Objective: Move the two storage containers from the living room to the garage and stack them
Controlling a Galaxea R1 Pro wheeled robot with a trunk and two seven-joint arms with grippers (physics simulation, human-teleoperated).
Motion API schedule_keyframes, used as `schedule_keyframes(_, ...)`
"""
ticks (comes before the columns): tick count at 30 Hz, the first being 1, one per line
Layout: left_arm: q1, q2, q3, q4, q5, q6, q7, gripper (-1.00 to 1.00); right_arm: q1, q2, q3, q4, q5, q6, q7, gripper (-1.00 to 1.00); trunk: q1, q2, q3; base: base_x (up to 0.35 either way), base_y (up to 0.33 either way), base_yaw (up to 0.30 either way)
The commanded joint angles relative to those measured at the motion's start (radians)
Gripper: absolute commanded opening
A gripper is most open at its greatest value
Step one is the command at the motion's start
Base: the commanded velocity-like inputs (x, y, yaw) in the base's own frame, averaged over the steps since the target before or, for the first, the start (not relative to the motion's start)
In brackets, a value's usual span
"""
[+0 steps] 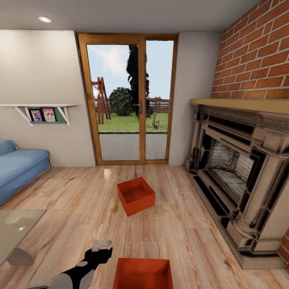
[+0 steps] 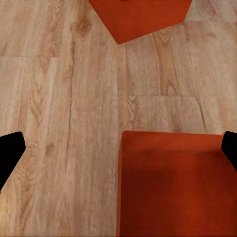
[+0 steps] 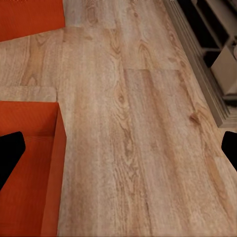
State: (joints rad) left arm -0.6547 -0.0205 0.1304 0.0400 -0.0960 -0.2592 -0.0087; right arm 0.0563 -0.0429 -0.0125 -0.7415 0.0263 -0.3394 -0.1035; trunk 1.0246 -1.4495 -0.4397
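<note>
One container (image 1: pixel 136 195) stands on the plank floor (image 1: pixel 72 192) before the glass doors (image 1: pixel 129 100); the other (image 1: pixel 143 274) lies nearer the robot. The sofa (image 1: pixel 18 166) is at left, the fireplace (image 1: pixel 241 168) at right.

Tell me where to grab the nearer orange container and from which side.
Probably best by its two opposite side walls, one gripper each, coming down from above. The nearer container sits open-topped and square-on on the wood floor, with the left gripper and right gripper open over either side.

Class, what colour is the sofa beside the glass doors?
Blue; the sofa shows best in the head view.
</note>
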Motion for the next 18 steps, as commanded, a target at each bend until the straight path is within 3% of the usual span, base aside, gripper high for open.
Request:
schedule_keyframes(1, -0.002, 0.000, 0.009, 0.004, -0.010, -0.007, 0.000, 1.00, 0.000, 0.000, 0.000, -0.001, 0.003, -0.001, -0.004, 1.00, 0.000, -0.001, -0.001, 0.176, 0.039, 0.000)
schedule_keyframes(18, -0.002, 0.001, 0.010, 0.004, -0.010, -0.008, 0.000, 1.00, 0.000, 0.000, 0.000, -0.002, 0.000, -0.004, -0.008, 1.00, 0.000, -0.001, -0.001, 0.022, 0.005, 0.000)
